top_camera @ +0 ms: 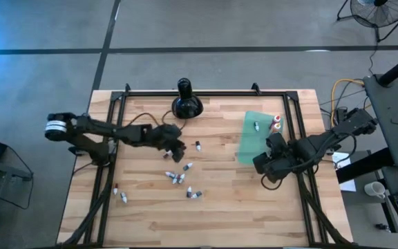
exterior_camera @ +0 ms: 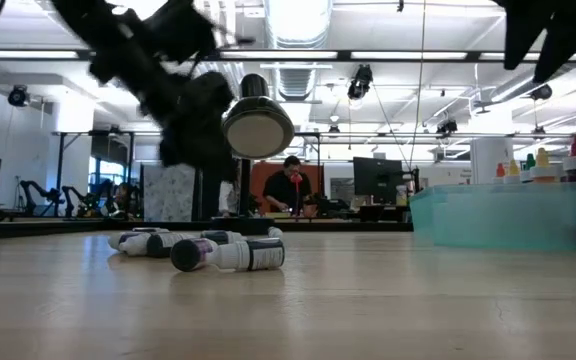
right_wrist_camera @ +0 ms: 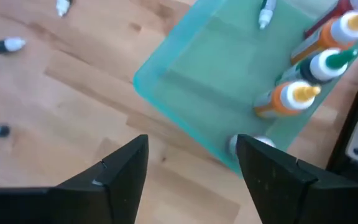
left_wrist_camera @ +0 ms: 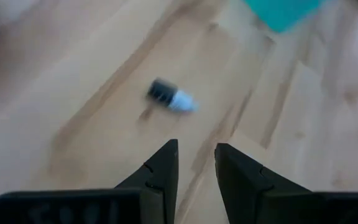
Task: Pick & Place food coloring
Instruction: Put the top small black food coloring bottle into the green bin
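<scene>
High view: vials (top_camera: 178, 177) are scattered mid-table; the left gripper (top_camera: 179, 150) is held over them, the right gripper (top_camera: 268, 166) at the near edge of the teal tray (top_camera: 249, 149).

Low view: vials (exterior_camera: 230, 254) lie flat, droppers (exterior_camera: 540, 166) stand in the tray (exterior_camera: 508, 215).

Left wrist: fingers (left_wrist_camera: 166, 168) are narrowly parted, nothing between; one vial (left_wrist_camera: 171, 98) lies ahead, blurred.

Right wrist: the jaws are spread wide, empty; droppers (right_wrist_camera: 294, 98) seem to lean together in the tray (right_wrist_camera: 197, 74).

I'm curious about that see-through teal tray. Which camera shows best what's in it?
The right wrist view: the teal tray is large at its upper right, bottles clearly inside. The high view shows it small, the low view only its side wall, the left wrist view just a blurred corner.
</scene>
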You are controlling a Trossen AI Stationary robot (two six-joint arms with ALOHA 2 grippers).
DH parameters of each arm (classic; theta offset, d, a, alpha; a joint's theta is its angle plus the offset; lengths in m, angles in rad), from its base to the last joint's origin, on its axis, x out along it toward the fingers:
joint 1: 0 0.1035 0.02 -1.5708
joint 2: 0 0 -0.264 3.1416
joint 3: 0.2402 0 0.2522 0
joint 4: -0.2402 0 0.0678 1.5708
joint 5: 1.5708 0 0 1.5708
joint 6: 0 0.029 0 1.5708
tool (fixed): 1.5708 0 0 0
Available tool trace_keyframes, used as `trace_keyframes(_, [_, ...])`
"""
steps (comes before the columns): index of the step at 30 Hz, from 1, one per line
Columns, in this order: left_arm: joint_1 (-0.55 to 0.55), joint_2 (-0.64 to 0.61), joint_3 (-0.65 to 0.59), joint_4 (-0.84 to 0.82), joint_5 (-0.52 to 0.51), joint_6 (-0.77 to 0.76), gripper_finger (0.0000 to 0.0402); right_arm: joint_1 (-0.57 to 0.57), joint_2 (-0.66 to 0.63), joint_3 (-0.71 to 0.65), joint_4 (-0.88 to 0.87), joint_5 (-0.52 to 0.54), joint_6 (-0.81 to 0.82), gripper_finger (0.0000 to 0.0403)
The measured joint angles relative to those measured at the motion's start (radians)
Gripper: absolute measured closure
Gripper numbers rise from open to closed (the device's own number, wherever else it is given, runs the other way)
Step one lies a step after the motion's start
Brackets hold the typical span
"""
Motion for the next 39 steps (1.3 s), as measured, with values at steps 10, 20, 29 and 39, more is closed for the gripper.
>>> trace_keyframes(10, [-0.042,0.201,0.191,-0.104,-0.067,0.952,0.0321,0.002,0.000,0.012,0.001,-0.189,-0.140,0.0167])
trace_keyframes(20, [0.012,0.365,0.363,-0.189,-0.068,1.307,0.0321,0.002,-0.051,0.012,-0.016,-0.183,-0.297,0.0182])
trace_keyframes(29, [0.039,0.551,0.565,-0.366,-0.068,1.365,0.0321,0.002,-0.151,0.004,-0.032,-0.071,-0.337,0.0189])
trace_keyframes(39, [0.072,0.646,0.703,-0.553,-0.034,1.277,0.0323,0.002,-0.220,-0.011,-0.079,-0.042,-0.337,0.0188])
